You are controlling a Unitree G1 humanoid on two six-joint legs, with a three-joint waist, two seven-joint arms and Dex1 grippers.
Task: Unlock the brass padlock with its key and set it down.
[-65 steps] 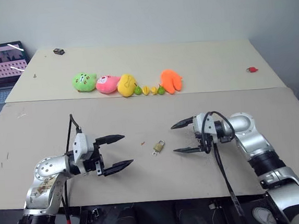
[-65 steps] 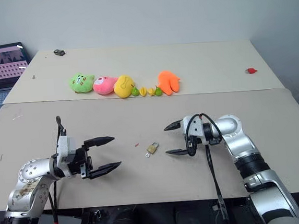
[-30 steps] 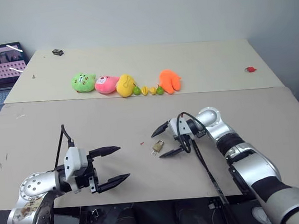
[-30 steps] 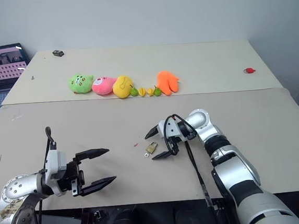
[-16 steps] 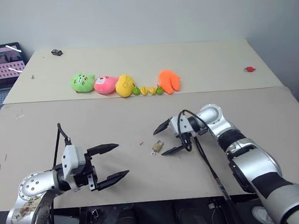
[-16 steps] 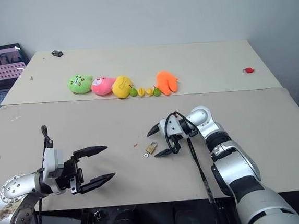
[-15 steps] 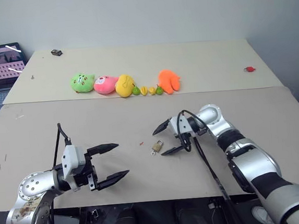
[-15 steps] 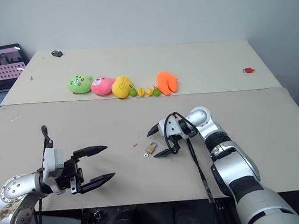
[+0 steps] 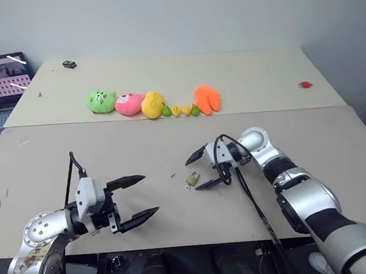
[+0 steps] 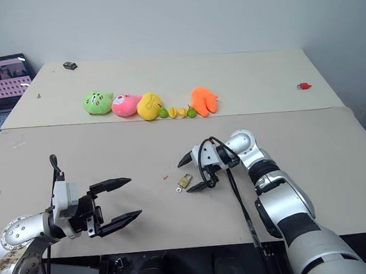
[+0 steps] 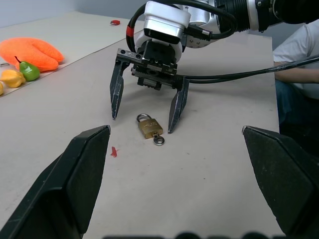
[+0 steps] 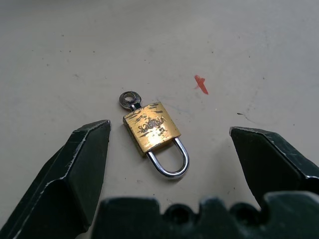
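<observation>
Right tool [image 9: 200, 171] spread wide, flanking 1 padlock [image 9: 192, 178] flat on worktop [image 9: 170, 138]; left tool [image 9: 137, 197] spread, empty, well apart. Left wrist: shackle closed, 1 key [image 11: 158, 140] seated in padlock. Right wrist: nothing gripped yet. Grasping, turning key, setting down all remain.

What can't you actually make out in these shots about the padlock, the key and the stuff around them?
- key: right wrist view, only its ring shows; the blade sits inside the brass padlock.
- Shackle: locked or released, cannot tell.
- red speck: too small to identify.
- Person's sleeve: left wrist view, cut off by the edge.
- Small dark object on the far table: too small.
</observation>
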